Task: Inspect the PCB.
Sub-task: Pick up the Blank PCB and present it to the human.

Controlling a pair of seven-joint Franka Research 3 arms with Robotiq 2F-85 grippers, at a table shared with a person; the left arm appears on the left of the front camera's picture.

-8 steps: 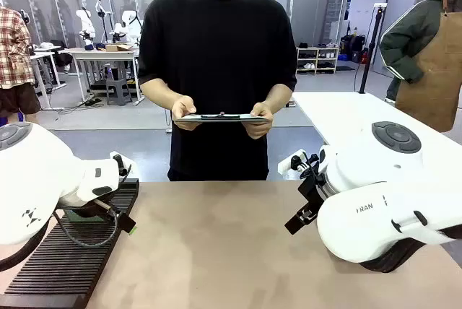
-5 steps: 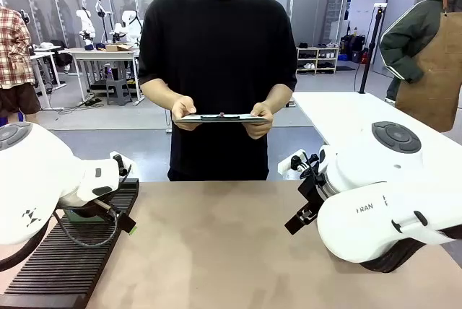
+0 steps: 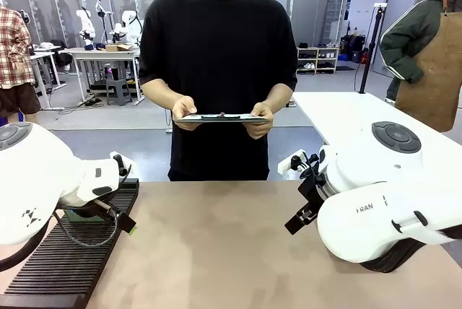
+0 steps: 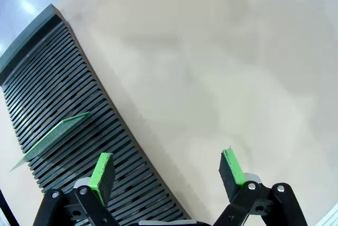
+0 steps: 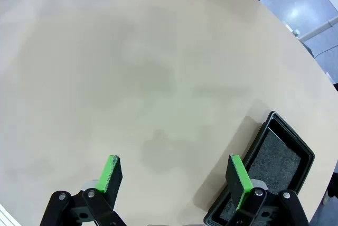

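Note:
The PCB [image 4: 50, 139] is a thin green board standing tilted on edge in a slot of the black ribbed rack [image 4: 47, 73], seen in the left wrist view. My left gripper [image 4: 166, 167] hangs open above the rack's near edge and the bare table, to the right of the PCB, with nothing between its green pads [image 4: 102, 169]. My right gripper [image 5: 174, 174] is open over the bare tabletop with nothing between its fingers. In the front view both arms hover low at the table's two sides.
The ribbed rack [image 3: 65, 258] lies along the table's left side. A black shallow tray [image 5: 272, 165] with a grey lining sits by the right gripper. Across the table a person holds a clipboard [image 3: 220, 117] in both hands. The tan tabletop [image 3: 216, 244] is open in the middle.

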